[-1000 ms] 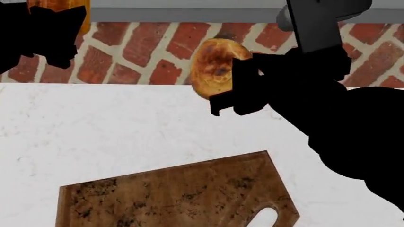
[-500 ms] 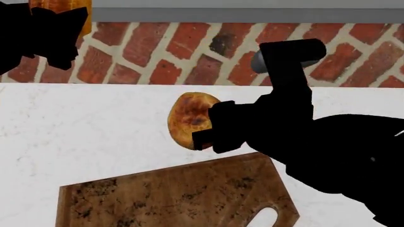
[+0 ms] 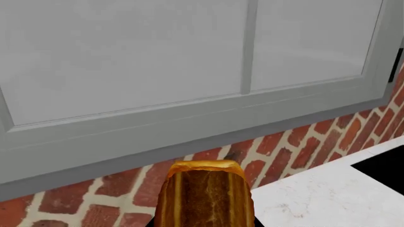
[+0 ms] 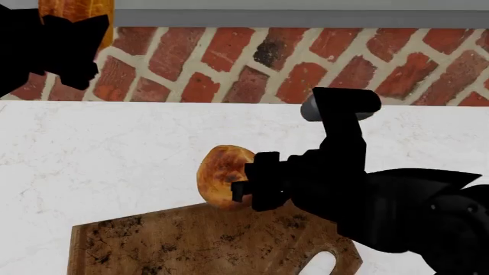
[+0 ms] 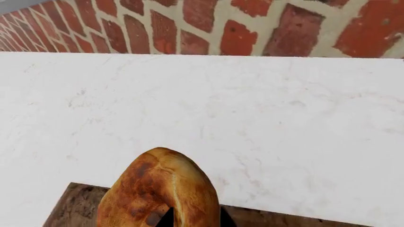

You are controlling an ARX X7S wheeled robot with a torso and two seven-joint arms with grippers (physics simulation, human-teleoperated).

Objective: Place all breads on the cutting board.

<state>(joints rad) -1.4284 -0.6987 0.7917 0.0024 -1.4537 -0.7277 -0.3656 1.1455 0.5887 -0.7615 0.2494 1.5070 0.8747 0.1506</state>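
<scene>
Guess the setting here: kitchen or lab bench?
Likely a simulated kitchen: white marble-look counter against a red brick backsplash, a grey-framed window above it, a wooden cutting board, and breads held over it.

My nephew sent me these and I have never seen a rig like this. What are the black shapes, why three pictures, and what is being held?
It is a simulated robot with two arms, each ending in a pincer. One picture looks down from its head; the other two come from cameras near each pincer. In the head picture, the right pincer holds a round bun at the far edge of the wooden cutting board, which lies on a white counter in front of a brick wall. The left pincer, raised at the upper left, holds a golden mini loaf, best seen from its own camera. The job is to put both breads on the board.
</scene>
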